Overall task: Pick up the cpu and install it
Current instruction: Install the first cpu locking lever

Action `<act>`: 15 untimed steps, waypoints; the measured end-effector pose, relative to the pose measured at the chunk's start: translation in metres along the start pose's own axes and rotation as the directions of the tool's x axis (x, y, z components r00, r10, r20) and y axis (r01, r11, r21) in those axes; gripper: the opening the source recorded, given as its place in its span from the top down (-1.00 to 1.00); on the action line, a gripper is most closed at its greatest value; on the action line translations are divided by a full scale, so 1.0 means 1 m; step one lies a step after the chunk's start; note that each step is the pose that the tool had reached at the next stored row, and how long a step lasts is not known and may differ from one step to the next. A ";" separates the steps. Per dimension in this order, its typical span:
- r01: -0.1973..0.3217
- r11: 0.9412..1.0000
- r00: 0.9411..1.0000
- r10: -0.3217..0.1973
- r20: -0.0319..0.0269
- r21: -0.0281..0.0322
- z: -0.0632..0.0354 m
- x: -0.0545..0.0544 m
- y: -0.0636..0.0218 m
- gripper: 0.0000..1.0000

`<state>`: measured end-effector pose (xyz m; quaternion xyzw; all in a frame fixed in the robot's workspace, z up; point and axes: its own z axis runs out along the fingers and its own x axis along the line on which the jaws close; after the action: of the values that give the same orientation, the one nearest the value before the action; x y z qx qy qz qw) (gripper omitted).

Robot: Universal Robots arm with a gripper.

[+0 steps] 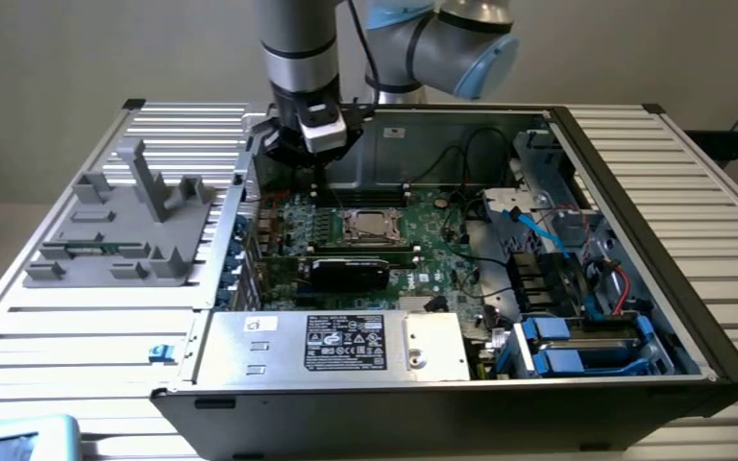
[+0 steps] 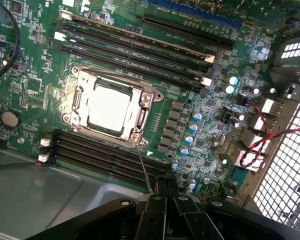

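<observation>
The table (image 1: pixel 702 182) of ribbed metal slats carries the open case (image 1: pixel 343 423), which lies on its side. A grey fixture (image 1: pixel 126 230) stands on the slats beside the case, on the exterior view's left.

Inside the case we see the green board (image 1: pixel 440 250), with a black card (image 1: pixel 350 272) mounted across it nearer the camera.

The gripper (image 1: pixel 318 154) hangs over the far part of the board on the exterior view's left, with its tips at the socket's thin lever. In the wrist view the gripper (image 2: pixel 165 192) has its tips drawn fully together and nothing clamped between them. It sits above the memory slots (image 2: pixel 105 157) next to the socket.

The socket (image 2: pixel 77 100) lies between two banks of slots, with its metal frame around the chip.

The cpu (image 1: pixel 372 224) rests flat in the socket. Its pale metal lid (image 2: pixel 109 106) faces up through the frame opening. We cannot tell whether the frame is latched.

Handling notes, as we judge them:
- The cpu is light, thin and rigid, so little grip force is needed.
- The lid is smooth and likely slippery.
- The underside contacts and the socket pins are fragile, so it must go down level and must not slide.
- We take hold on two opposite edges of the lid, never on the underside.
</observation>
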<state>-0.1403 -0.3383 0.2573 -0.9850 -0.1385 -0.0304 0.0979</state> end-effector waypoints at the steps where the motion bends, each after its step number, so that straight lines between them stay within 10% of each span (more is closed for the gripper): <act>1: -0.001 1.000 1.000 0.001 -0.001 0.002 0.0000 0.001 0.0003 0.77; 5: -0.006 1.000 1.000 0.006 -0.008 0.019 0.0002 0.004 0.0011 0.77; 10: -0.013 0.998 0.999 0.015 -0.034 0.066 0.0002 0.006 0.0017 0.77; 15: -0.018 0.997 0.999 0.021 -0.040 0.076 0.0004 0.010 0.0028 0.77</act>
<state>-0.1300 -0.3383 0.2572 -0.9811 -0.1278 -0.0444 0.1383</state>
